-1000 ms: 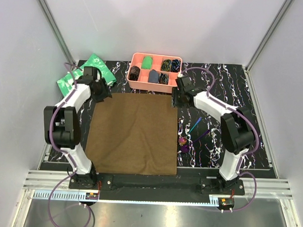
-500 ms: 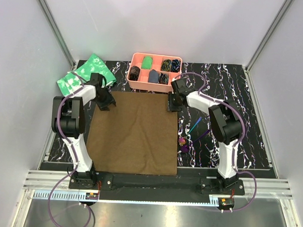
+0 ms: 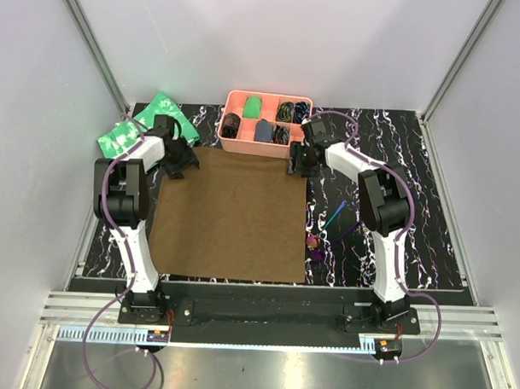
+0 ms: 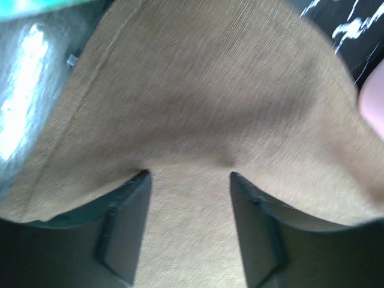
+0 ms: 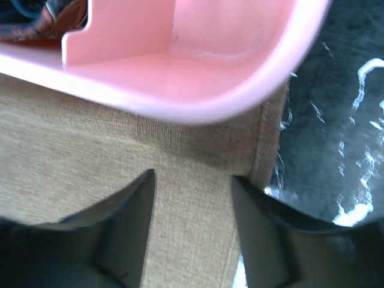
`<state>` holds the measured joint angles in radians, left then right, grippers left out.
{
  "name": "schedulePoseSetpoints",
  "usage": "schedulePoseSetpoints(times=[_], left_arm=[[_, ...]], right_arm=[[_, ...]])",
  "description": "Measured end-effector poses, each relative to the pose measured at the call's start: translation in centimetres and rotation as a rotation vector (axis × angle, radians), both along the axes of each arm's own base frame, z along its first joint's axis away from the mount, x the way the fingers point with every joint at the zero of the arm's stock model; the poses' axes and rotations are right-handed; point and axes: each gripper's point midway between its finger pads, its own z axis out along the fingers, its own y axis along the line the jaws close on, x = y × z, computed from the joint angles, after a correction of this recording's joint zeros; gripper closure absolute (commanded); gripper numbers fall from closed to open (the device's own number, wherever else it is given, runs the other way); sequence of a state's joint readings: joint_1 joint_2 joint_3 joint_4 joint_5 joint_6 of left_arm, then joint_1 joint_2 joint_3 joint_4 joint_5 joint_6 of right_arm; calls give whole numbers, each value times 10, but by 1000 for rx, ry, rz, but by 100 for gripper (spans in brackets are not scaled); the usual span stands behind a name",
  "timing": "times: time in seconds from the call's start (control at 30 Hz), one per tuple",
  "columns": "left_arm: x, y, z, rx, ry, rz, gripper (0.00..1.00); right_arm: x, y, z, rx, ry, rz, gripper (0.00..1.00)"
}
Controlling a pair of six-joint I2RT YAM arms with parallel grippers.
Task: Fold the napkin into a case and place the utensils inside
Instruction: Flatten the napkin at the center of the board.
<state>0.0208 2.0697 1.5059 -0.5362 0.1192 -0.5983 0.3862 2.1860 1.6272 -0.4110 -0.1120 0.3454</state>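
The green cloths [image 3: 136, 129] lie just outboard of the left claw [image 3: 177, 163], close enough that a wide sweep could snag them along with the brown fabric.

The left claw [image 4: 189, 198] sits over the far left corner of the napkin [image 3: 229, 219]. Its jaws stand apart with nothing pinched, and the napkin [image 4: 198, 108] rises in a soft ridge just ahead of the tips. If the jaws close only on that ridge, I judge the bite too shallow, and the corner could slide out once it is lifted.

The napkin is spread flat on the table [image 3: 398, 165] between the two claws and runs back from them toward the arm bases. It is not yet a case. If one corner is caught and the other missed, the fold would come over skewed.

The pink tray [image 3: 236, 146] is the tighter worry. In the right wrist view its rounded wall [image 5: 198, 102] hangs directly ahead of the right claw [image 5: 192, 204], whose jaws are likewise parted and empty over the far right corner. Whether the cloth's edge is tucked under the tray, I cannot tell. If it is, a pull would drag the tray. A forward creep of the right claw [image 3: 299, 166] would bump the tray.

The utensils [image 3: 327, 231] lie on the table behind and outboard of the right claw, just off the napkin's right edge. A swinging flap or the arm's elbow could scatter them.
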Motion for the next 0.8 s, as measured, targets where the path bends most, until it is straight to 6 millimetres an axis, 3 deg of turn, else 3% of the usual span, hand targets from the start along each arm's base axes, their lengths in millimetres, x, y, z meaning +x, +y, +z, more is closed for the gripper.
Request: schedulePoseSetpoints(times=[0.1,0.17,0.27,0.33,0.4,0.5,0.6,0.7,0.8], left_arm=[[-21,2,11,12,5,-9,27],[-44,4,30,27,-4,-10,26],[-72,11,71,64,-68,9,26],[-97,18,96,96,-112,41,29],[-125,28,108,110,-123,96,32],[-169,51,90,105,-41,214,38],[-228,77,43,73,152,390,45],[-278,85,13,33,324,543,48],[-296,87,6,29,379,630,51]], right_arm=[[-8,-3,8,-13,30,7,19],[-23,-6,17,-22,56,4,1],[-54,-10,45,-14,63,-7,0],[-88,-7,71,24,48,2,0],[-127,-4,91,64,37,10,0],[-186,1,115,135,16,26,0],[-219,-1,122,190,19,14,0],[-229,-10,118,199,30,-23,0],[-231,-11,113,198,39,-28,0]])
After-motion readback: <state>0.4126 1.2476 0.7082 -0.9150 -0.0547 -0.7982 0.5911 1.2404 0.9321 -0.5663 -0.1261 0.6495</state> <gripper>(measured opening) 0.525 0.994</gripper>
